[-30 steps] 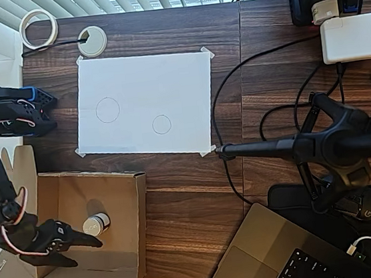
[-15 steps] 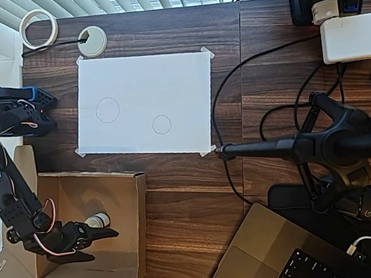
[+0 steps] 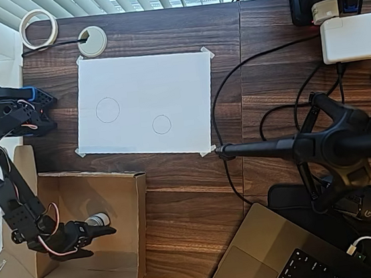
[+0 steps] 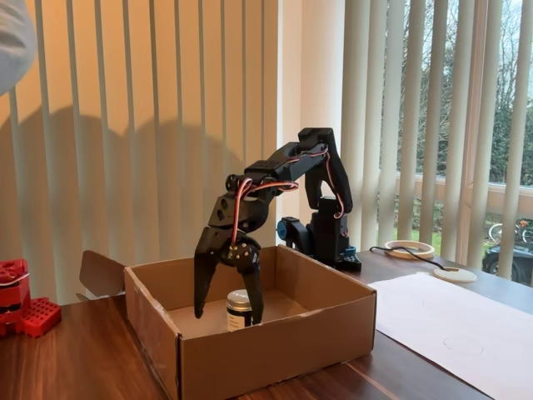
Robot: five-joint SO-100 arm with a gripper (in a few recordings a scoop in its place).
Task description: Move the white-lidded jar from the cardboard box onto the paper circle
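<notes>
The cardboard box stands at the lower left of the overhead view. Inside it stands the white-lidded jar, upright on the box floor. My black gripper is lowered into the box and open. In the fixed view the jar shows between the two fingers, close against the right one. From overhead one finger partly covers the lid. I cannot tell whether a finger touches the jar. The paper circle is the smaller pencil outline on the white sheet, away from the box.
A larger pencil circle lies left of the small one. A cream tape roll and a white grommet lie at the back. A black camera stand, cables and a laptop fill the right. Red blocks sit left of the box.
The gripper has swung toward the jar and sunk lower into the box, so it now partly covers the lid. The jar has stayed in place.
</notes>
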